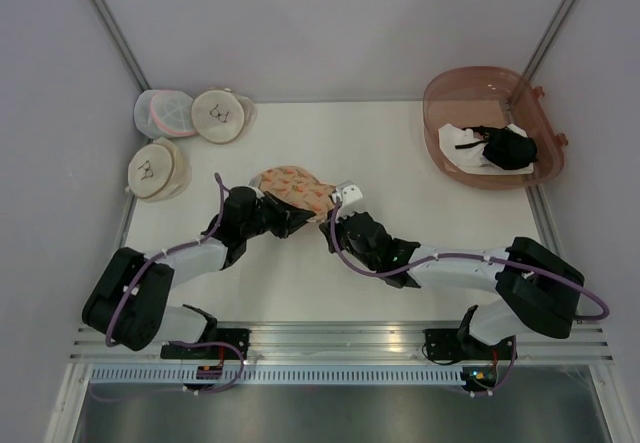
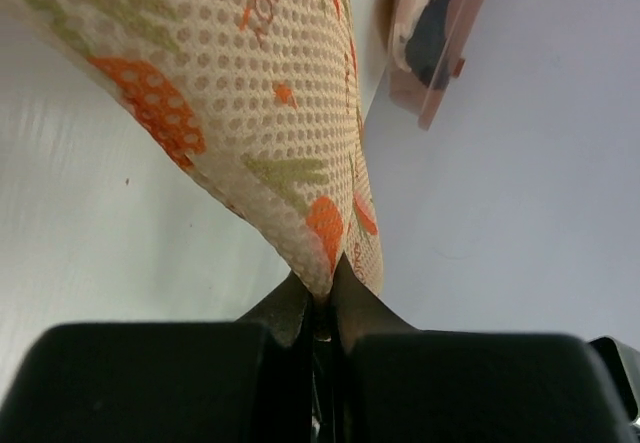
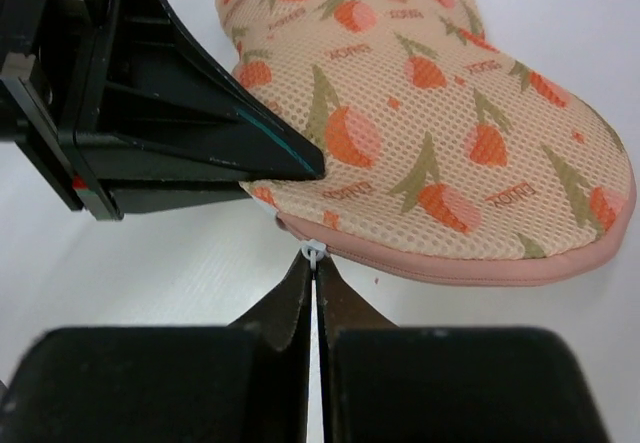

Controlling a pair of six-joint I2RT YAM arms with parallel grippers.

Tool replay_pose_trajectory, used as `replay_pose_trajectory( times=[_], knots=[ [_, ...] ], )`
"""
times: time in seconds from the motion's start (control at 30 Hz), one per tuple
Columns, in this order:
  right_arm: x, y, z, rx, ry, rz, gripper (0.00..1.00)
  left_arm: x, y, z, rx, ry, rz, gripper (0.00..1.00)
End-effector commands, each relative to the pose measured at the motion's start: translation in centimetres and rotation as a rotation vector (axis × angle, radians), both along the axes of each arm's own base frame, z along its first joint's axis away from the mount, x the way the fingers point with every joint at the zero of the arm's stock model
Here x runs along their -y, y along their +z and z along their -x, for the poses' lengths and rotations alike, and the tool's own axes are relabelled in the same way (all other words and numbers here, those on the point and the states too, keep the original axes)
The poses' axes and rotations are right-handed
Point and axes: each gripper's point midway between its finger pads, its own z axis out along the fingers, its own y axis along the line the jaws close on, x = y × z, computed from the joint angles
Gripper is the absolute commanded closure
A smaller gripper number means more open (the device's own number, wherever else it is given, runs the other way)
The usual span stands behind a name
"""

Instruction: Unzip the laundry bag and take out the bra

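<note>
A: What can't you make out?
B: Whatever is inside the laundry bag [image 1: 293,184]. It lies mid-table between the two wrists, and nothing shows through its mesh. From above, the black wrists cover its near end.
A: And the grippers?
B: The wrist views settle that. The left gripper [image 2: 322,301] is pinched tight on a fold at the bag's edge. The right gripper [image 3: 315,262] has its thin black fingers closed on the small white zip pull [image 3: 314,250], right at the smooth pink trim.
A: What is the fabric like?
B: Soft peach honeycomb mesh, rounded and puffy, printed with orange carrots and green tops.
A: Anything further off?
B: A translucent brownish tub [image 1: 446,91] at the far right holds a white cloth [image 1: 462,140] and a black garment [image 1: 508,149], too crumpled to make out its shape
</note>
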Motion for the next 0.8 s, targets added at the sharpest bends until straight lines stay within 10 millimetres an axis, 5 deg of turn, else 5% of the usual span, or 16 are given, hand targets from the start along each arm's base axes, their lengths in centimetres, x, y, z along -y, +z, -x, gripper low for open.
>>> replay_pose_trajectory(
  times=[0.0,0.2,0.43,0.77],
  knots=[
    [1.3,0.9,0.4,0.001,-0.018,0.021,1.0,0.0,-2.0,0.6,0.072,-0.137,-0.048,0.98],
    [1.9,-0.5,2.0,-0.106,0.015,0.101,1.0,0.0,-3.0,-0.7,0.166,-0.266,-0.063,0.98],
    [3.4,-3.6,3.5,-0.24,0.02,0.25,0.99,0.5,-0.4,-2.1,0.331,-0.457,-0.05,0.98],
    [5.1,-3.9,2.6,-0.239,-0.07,0.325,0.99,-0.4,0.1,-1.3,0.358,-0.566,-0.119,0.98]
  ],
)
